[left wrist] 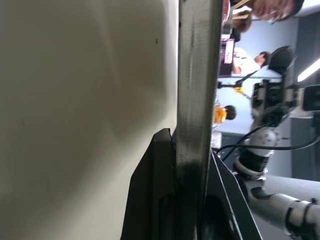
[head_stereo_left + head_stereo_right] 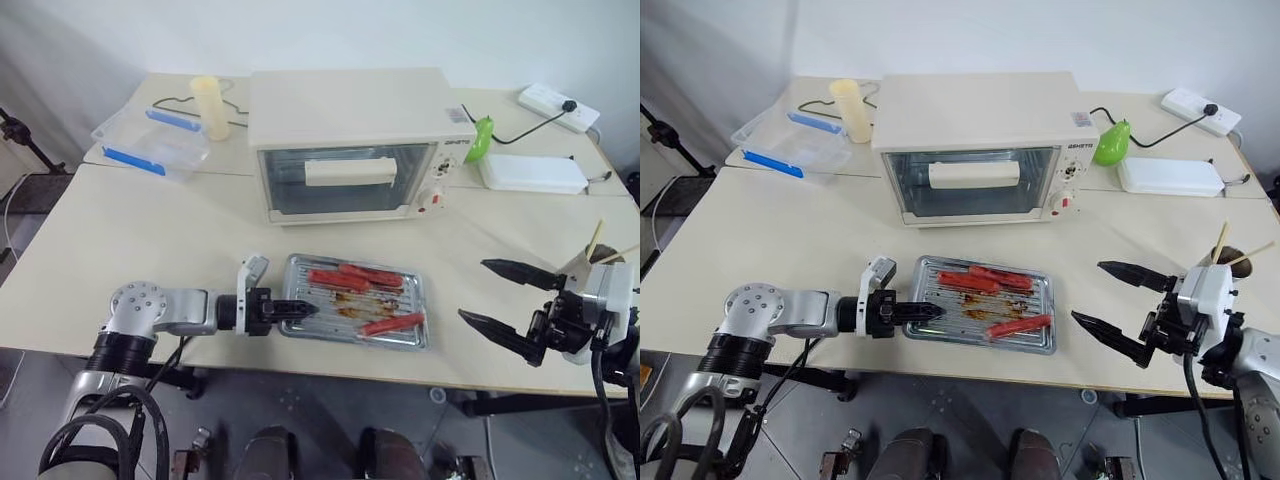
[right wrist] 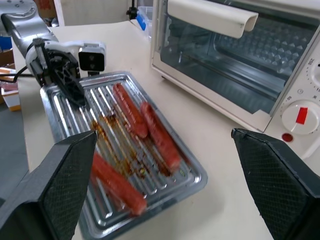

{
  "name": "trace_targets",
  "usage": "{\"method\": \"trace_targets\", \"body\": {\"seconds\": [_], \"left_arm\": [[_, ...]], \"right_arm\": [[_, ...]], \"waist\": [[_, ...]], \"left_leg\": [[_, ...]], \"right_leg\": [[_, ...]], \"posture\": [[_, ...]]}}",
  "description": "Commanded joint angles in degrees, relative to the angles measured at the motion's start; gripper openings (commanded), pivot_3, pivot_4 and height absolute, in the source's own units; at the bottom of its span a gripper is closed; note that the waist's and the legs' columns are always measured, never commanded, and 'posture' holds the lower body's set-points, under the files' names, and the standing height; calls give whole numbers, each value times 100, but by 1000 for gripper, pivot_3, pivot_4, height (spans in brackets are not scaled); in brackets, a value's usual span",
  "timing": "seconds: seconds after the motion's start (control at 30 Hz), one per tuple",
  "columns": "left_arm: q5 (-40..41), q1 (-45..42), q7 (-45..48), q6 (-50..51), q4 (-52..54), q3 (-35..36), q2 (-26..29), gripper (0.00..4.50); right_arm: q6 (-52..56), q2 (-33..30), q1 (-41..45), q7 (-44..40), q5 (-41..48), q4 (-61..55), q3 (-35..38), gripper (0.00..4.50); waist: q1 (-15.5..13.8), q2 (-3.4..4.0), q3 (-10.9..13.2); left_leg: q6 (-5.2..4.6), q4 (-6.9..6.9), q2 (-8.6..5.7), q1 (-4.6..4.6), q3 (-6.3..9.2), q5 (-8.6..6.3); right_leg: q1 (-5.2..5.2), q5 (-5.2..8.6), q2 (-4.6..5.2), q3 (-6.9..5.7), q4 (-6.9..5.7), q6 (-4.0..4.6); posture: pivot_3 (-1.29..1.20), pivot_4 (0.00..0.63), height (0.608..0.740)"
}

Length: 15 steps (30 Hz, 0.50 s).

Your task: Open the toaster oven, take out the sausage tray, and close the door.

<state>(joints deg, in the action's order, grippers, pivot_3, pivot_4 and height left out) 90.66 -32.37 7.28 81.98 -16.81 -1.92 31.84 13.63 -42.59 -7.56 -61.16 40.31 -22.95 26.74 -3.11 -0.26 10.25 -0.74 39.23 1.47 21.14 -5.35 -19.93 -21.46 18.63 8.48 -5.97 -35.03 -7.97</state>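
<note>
On the cream table point(image 2: 150, 240), your left gripper point(image 2: 298, 310) is pinching the sausage tray point(image 2: 356, 300) at its left short edge; your right gripper point(image 2: 508, 300) is gaping empty beyond its right end.

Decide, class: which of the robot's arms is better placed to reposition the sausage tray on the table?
Left. The left gripper is shut on the sausage tray rim; the right gripper hangs open, apart from it.
</note>
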Motion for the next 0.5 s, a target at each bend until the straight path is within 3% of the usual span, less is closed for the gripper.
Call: {"method": "trace_targets", "body": {"seconds": [0.03, 0.33, 0.43, 0.5], "left_arm": [[-221, 50, 59, 72, 258, 150, -176, 866], [-804, 393, 560, 58, 1420, 389, 32, 3622], [-1630, 744, 1572, -422, 2306, 293, 837, 4471], [-2248, 1068, 2336, -915, 2804, 188, 1503, 4471]], "right_arm": [[27, -107, 27, 57, 146, -225, 197, 4500], [-78, -70, -15, -21, 41, -109, 147, 4500], [-93, -106, -62, -126, 16, -3, 174, 4500], [-114, -130, -97, -213, -12, 89, 204, 4500]], "waist": [[0, -1, 0], [40, -4, 2], [69, -5, 3], [130, -6, 3]], "left_leg": [[0, 0, -1, 2, 2, 1], [3, -2, 1, 6, 2, 0], [4, -4, 5, 5, 1, 0], [11, -11, 9, 4, -1, -1]], "right_leg": [[0, 0, 0, -1, 0, -1], [-4, -1, -2, -5, 2, -2], [-5, -1, -5, -5, 3, -2], [-8, 0, -11, -5, 5, -1]], "posture": [[0, 150, 740], [0, 150, 740], [0, 150, 740], [0, 150, 740]]}}
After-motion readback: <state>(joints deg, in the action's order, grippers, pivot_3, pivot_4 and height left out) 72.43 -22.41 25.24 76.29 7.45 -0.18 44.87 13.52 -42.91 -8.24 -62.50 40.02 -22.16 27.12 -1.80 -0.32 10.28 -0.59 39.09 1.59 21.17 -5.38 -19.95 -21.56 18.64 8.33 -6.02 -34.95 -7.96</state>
